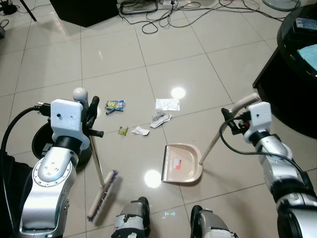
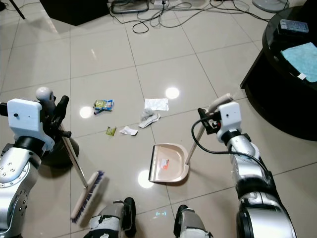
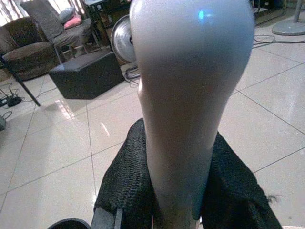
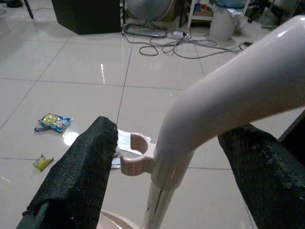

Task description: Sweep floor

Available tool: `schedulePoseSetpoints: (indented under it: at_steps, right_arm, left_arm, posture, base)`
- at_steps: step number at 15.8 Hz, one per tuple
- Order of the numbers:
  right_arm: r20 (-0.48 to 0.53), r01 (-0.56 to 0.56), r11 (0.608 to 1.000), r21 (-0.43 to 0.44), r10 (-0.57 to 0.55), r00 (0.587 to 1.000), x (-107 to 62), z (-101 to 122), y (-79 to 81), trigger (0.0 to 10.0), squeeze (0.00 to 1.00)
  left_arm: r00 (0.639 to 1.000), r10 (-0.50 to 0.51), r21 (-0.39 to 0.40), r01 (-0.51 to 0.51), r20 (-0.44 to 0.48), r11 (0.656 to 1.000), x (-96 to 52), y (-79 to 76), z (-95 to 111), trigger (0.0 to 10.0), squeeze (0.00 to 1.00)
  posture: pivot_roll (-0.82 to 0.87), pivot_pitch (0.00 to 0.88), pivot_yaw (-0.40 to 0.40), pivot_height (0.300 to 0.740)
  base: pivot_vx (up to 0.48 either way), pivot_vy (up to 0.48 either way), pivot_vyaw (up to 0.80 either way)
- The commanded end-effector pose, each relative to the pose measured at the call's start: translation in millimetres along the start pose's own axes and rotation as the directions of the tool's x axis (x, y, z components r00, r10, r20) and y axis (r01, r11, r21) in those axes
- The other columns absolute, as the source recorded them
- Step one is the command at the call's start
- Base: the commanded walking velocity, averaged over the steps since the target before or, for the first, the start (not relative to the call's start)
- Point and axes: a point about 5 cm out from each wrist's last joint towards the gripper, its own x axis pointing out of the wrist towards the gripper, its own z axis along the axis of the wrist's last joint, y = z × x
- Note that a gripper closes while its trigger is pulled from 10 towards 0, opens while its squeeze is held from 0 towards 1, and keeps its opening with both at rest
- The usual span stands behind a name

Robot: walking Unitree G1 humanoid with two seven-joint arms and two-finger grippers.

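My left gripper [image 1: 92,113] is shut on the grey broom handle [image 1: 95,153] just below its rounded top. The broom slants down to its brush head [image 1: 102,195], which rests on the tiles near my feet. My right gripper [image 1: 231,118] is shut on the pale dustpan handle [image 4: 164,191], a black finger on each side. The beige dustpan [image 1: 182,163] lies on the floor ahead, mouth facing left. Beyond it the litter is scattered: a yellow-blue packet [image 1: 115,105], a white paper [image 1: 167,104], a crumpled wrapper [image 1: 159,118], a small white scrap [image 1: 140,131] and a green-yellow scrap [image 1: 123,131].
A dark round table [image 1: 292,74] stands close on the right, with a blue cloth on top. Cables [image 1: 163,12] and a black box [image 1: 84,10] lie along the far side. A round black base [image 1: 42,144] sits by my left arm. My feet [image 1: 133,218] are below.
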Motion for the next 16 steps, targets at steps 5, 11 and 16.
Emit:
schedulePoseSetpoints:
  at_steps: [5, 11, 16]
  right_arm:
    - [-0.039, 0.051, 0.999, 0.013, -0.05, 0.998, -10.7, -9.2, -12.2, 10.0, 0.0]
    - [-0.044, 0.018, 1.0, 0.023, -0.017, 0.999, -5.1, -3.6, -18.7, 10.0, 0.0]
    - [-0.044, -0.021, 1.0, 0.002, 0.021, 0.999, 4.3, 5.2, -19.2, 10.0, 0.0]
  left_arm:
    - [1.0, 0.008, 0.004, -0.008, 0.016, 1.0, -0.6, 0.9, 4.2, 10.0, 0.0]
    - [1.0, 0.013, 0.026, -0.013, 0.014, 1.0, -2.1, 6.9, 5.9, 10.0, 0.0]
    - [1.0, 0.029, 0.053, -0.029, 0.006, 0.998, -6.1, 15.9, 7.2, 10.0, 0.0]
  posture:
    - [0.19, 0.224, 0.083, 0.74]
    - [0.21, 0.236, 0.09, 0.74]
    - [0.22, 0.253, 0.092, 0.74]
  base:
    - [0.0, 0.0, 0.0]
    - [0.0, 0.0, 0.0]
    - [0.0, 0.0, 0.0]
